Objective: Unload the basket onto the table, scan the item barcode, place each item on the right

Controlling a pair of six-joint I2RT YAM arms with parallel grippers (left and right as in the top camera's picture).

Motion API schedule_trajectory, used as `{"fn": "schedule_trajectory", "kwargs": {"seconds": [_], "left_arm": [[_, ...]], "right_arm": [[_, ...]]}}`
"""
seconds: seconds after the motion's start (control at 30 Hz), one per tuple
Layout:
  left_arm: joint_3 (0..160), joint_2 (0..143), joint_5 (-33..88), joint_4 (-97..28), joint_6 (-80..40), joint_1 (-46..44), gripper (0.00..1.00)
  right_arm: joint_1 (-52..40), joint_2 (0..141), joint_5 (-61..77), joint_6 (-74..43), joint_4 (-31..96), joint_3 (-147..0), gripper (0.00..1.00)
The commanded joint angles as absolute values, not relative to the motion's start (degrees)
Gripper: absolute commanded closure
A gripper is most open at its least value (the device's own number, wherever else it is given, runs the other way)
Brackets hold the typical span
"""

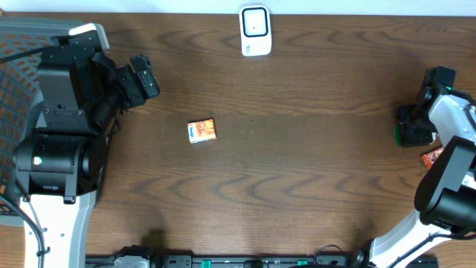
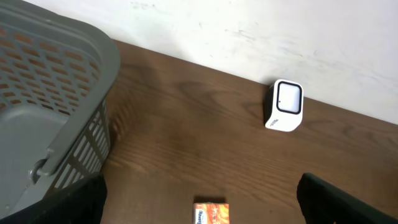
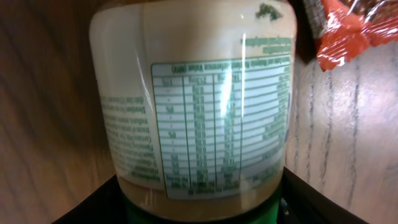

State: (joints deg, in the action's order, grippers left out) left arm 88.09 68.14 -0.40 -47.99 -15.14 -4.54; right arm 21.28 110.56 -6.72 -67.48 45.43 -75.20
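Right tool appears clamped on the jar at the desk's right edge, well apart from the scanner. Left tool gapes wide, empty.

Left gripper jaws spread wide, right gripper jaws clamped

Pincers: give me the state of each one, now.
Left pincer: open, holding nothing.
Right pincer: closed on the green-lidded jar.
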Motion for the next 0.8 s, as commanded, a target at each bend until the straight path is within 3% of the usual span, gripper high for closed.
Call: {"fn": "schedule_trajectory", "kwargs": {"seconds": [0.0, 0.33, 0.77], "left_arm": [[88.73, 68.16, -1.13, -47.97, -14.63, -4.25, 0.02], [88.73, 68.16, -1.13, -47.97, -14.63, -4.25, 0.02], [88.73, 68.16, -1.10, -47.97, -14.63, -4.25, 0.02]], "right_arm": [[23.14, 110.91, 2.66, -66.78, 45.39, -75.00, 0.45], [29.78, 110.89, 19.42, -65.54, 43.94, -75.00, 0.50], [33.89, 110.89, 35.99, -64.18, 39.40, -75.00, 0.50]]}}
